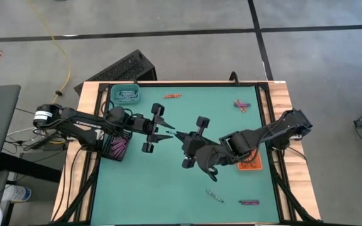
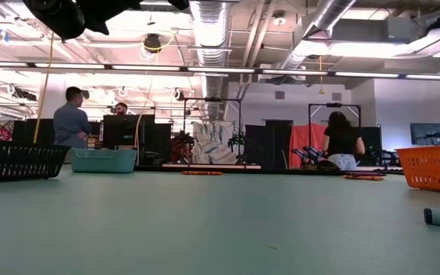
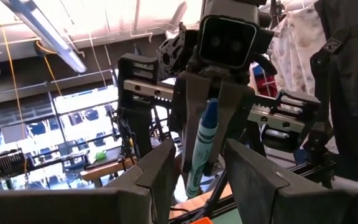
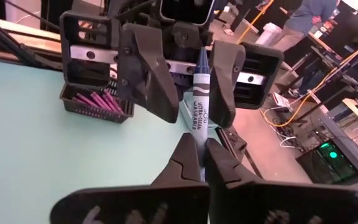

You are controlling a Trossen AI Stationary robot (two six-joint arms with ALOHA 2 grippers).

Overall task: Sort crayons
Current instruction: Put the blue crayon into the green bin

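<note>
Crayons are spread over the green table point(image 1: 168, 182), which fills the middle of the high view, and one blue crayon point(image 1: 172, 134) hangs in the air at the centre of that frame, between the two arms that reach in from left and right. The right gripper point(image 1: 180, 135) is clamped on one end of this crayon, its fingers pinched tight. The left gripper point(image 1: 166, 132) faces it with its fingers parted, one on each side of the crayon's other end, with a gap showing beside the stick. The crayon's long axis runs left to right across the high view, along the line joining the two grippers, its pointed tip towards the left gripper. A teal tray point(image 1: 126, 94) sits at the table's upper left, a black tray point(image 1: 118, 148) of purple crayons lies below it under the left arm, and an orange tray point(image 1: 249, 165) lies right of centre beside the right arm. Loose crayons lie flat: an orange-red one point(image 1: 172, 96) near the top edge, a small cluster point(image 1: 241, 104) at upper right, a grey one point(image 1: 214, 196) and a purple one point(image 1: 249, 202) at lower right.
</note>
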